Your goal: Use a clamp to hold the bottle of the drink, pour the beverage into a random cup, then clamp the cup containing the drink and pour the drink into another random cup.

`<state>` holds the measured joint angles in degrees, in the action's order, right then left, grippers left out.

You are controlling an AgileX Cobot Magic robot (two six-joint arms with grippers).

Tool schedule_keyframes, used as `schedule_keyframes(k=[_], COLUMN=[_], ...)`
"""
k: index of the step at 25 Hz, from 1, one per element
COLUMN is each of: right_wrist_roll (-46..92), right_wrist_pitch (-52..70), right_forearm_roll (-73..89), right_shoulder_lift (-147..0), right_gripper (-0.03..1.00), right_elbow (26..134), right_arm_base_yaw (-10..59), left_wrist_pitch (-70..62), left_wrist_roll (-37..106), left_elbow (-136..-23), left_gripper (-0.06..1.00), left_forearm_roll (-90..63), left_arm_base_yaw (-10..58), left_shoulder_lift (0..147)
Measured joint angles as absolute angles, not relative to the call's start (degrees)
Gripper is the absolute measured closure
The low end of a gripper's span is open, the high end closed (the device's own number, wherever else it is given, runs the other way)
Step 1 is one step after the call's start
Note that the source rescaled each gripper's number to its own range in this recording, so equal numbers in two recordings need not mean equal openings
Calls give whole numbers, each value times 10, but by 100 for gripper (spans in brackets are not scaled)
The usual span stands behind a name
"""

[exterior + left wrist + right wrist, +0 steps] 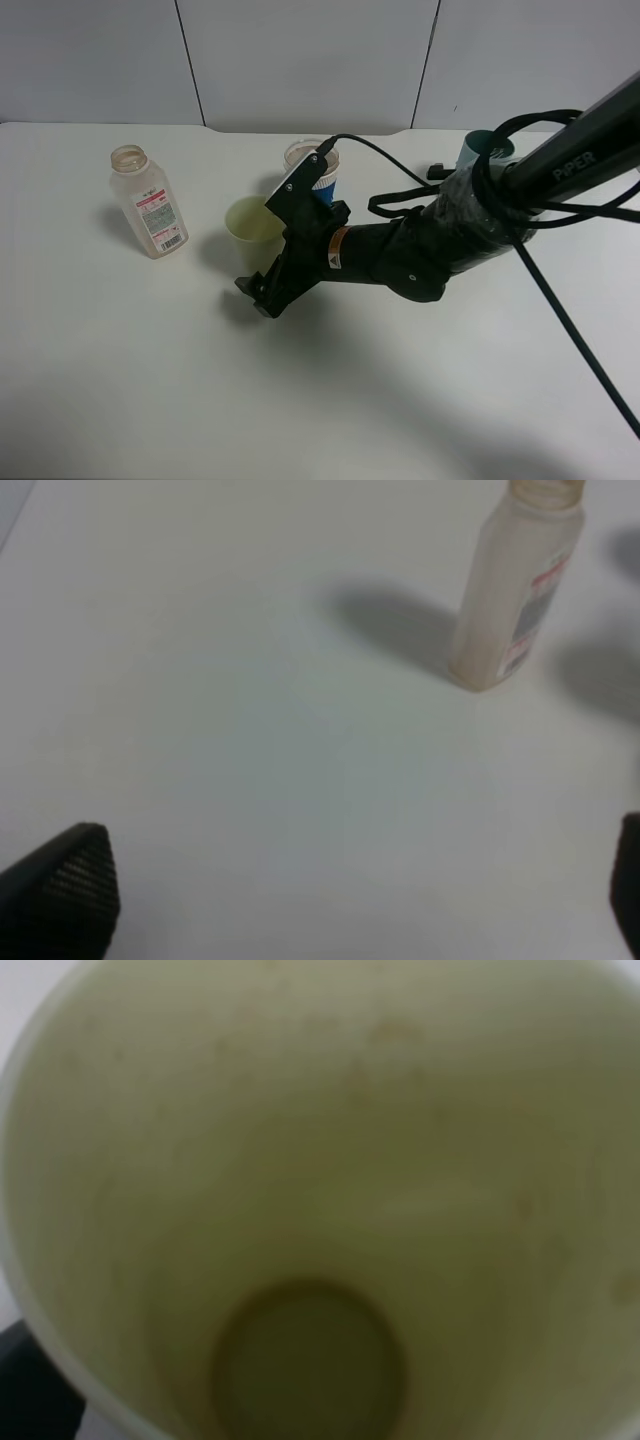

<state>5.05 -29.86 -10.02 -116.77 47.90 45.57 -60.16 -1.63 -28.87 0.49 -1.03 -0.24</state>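
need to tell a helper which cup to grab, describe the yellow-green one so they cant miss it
On the white table, look near the middle, just right of the labelled clear bottle. The yellow-green cup stands upright there beside the black right gripper. Unlike the blue-sleeved paper cup behind it and the teal cup far right, it is plain, pale and unsleeved.

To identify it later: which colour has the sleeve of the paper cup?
Blue, on the paper cup; the exterior high view shows it best.

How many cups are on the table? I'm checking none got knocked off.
3. The yellow-green cup stands right of the bottle; the blue-sleeved cup stands just behind it, partly covered by the right arm; the teal cup is mostly hidden behind that arm. Others could be hidden.
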Motion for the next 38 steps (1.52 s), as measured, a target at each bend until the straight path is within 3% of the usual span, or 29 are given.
schedule_keyframes(k=[14,24,38], right_wrist_roll=[50,50,46], right_wrist_pitch=[-92,-40,66], right_forearm_roll=[-52,-48,-44], right_shoulder_lift=[-970,-807,-766], right_gripper=[-3,-3,-3], right_elbow=[477,477,498], right_arm_base_yaw=[456,436,225], left_wrist_pitch=[-602,-602,-602], left_wrist_roll=[-16,-16,-16], left_elbow=[-289,-289,-289], left_gripper=[-6,-6,-6], left_forearm_roll=[5,5,5], left_arm_base_yaw=[-10,-10,-10], left_shoulder_lift=[-2,-2,-2])
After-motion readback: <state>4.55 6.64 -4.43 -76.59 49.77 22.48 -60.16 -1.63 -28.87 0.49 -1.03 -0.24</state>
